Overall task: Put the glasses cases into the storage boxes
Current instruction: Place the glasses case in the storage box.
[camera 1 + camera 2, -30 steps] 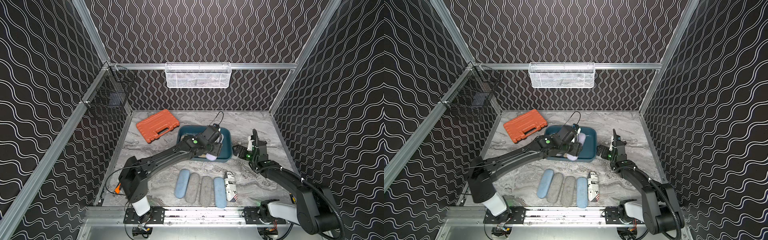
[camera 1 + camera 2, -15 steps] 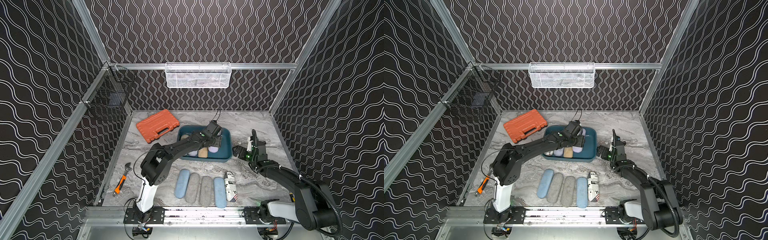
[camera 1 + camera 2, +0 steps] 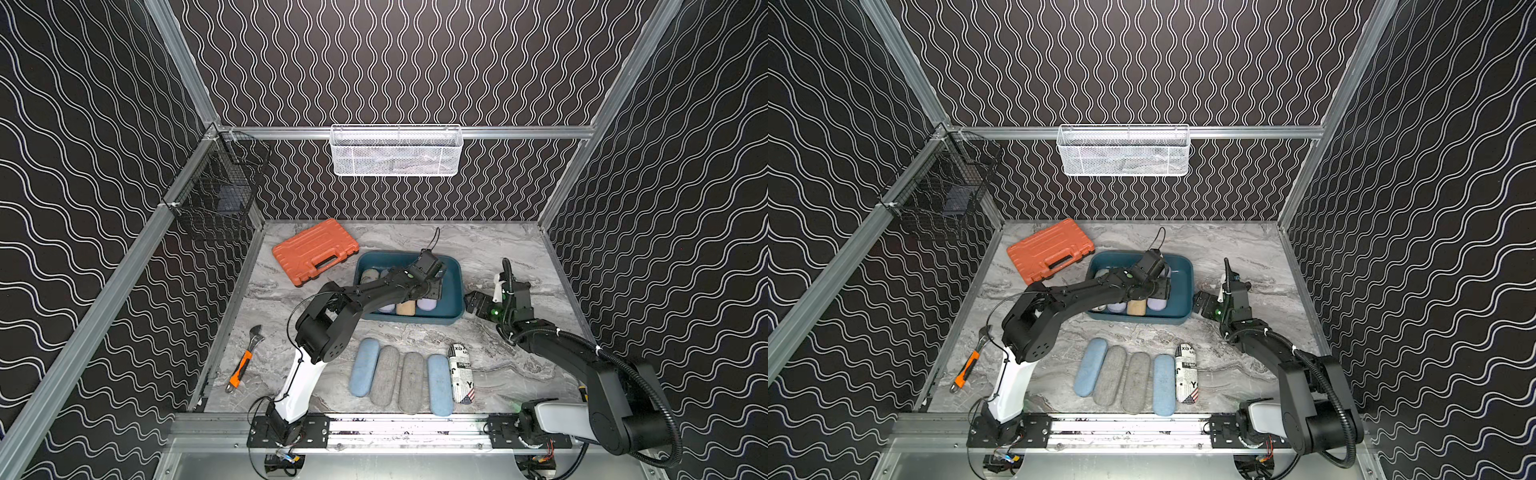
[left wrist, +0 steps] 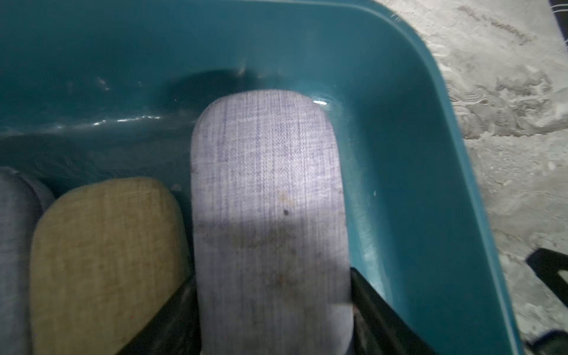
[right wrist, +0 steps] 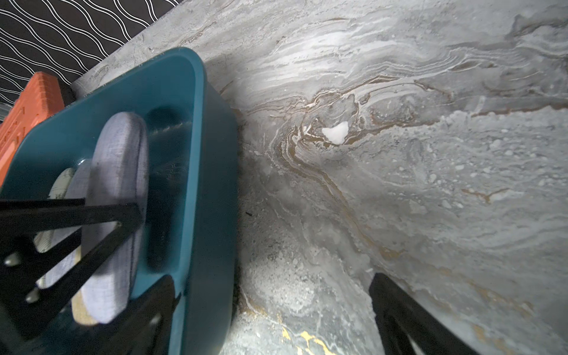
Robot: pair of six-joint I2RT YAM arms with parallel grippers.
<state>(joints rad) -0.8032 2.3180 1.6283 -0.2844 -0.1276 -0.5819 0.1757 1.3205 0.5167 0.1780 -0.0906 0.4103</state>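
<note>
The dark teal tray is the biggest thing that can go wrong for me. Its walls are low and it sits loose on the marble table. If I drag my wrist sideways on the way out, I could shove or tip it. My right gripper, parked just beside its outer wall, would then be in the way of any slide.

A row of five cases waits on the table near my base, well apart from the tray, so I judge the job about half done. More trips mean more chances to bump what is already packed.

Inside the tray, space is tight. The lavender case I carry lies just beside the tan case, at the end of the tray nearest my right arm. If I let go from a height or at a slant, it may roll onto its neighbour or ride up the wall instead of lying flat. From the wrist view I cannot quite tell whether its underside rests on the tray floor yet, so releasing now seems a little risky.

My left gripper is clamped on the lavender case. The jaws are parted just as wide as the case, with a finger pressed along each long side. My right gripper stands fully spread and holds nothing.
</note>
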